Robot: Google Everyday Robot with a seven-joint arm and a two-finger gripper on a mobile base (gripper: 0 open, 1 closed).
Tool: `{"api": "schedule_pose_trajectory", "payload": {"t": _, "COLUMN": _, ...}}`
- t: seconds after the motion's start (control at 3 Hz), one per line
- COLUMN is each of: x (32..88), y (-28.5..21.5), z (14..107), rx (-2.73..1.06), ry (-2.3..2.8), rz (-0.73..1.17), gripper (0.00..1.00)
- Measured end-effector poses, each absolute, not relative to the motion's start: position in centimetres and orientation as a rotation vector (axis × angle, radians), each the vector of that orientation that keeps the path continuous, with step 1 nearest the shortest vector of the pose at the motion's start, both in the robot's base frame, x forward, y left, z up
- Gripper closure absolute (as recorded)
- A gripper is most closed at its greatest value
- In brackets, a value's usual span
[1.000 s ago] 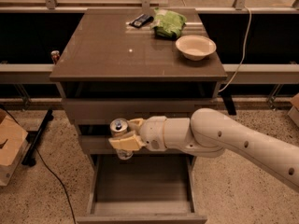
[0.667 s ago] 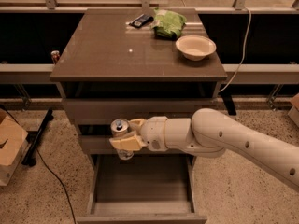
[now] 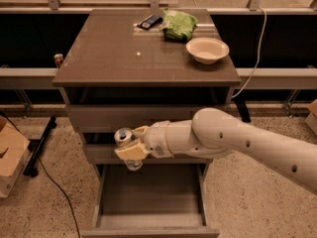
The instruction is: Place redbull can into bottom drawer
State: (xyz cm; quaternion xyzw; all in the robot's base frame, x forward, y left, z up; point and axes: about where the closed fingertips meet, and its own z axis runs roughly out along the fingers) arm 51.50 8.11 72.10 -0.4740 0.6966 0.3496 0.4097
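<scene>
1. Holding the redbull can (image 3: 123, 135) upright, my hand (image 3: 130, 144) sits in front of the cabinet, left of centre and below the table's edge. Its pale yellow fingers (image 3: 131, 153) are closed on the can from both sides.
2. My arm (image 3: 237, 140), white and rounded, enters from the lower right and runs leftward across the cabinet front to the hand.
3. The can's silver pull-tab top shows above the fingers, and its lower end shows just beneath them. The can overlaps the middle drawer front (image 3: 173, 155), with its lower end over the back of the open space below. It is not touching the drawer floor.
4. The bottom drawer (image 3: 148, 195) is pulled out toward the camera, with a bare grey floor and low side walls. The two shallower drawers above it are pushed in.
5. The table (image 3: 124, 58) is the flat brown top of the cabinet. A pale bowl (image 3: 207, 49) stands near its right edge. A crumpled green bag (image 3: 178, 25) lies near the back edge, just beside a dark flat object (image 3: 149, 21) to its left.
6. A small red can (image 3: 59, 59) stands on the ledge behind the table's left side, well apart from my hand.
7. A cardboard box (image 3: 10, 152) sits on the speckled floor (image 3: 257, 207) at the far left, and a white cable (image 3: 253, 66) hangs down to the right of the table.
</scene>
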Motion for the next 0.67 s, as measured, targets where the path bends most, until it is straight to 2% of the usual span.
{"api": "schedule_pose_trajectory", "payload": {"t": 0.67, "x": 51.0, "y": 5.2, "z": 66.5, "rx": -1.153, "ry": 1.822, "rz": 0.829, "gripper": 1.0}}
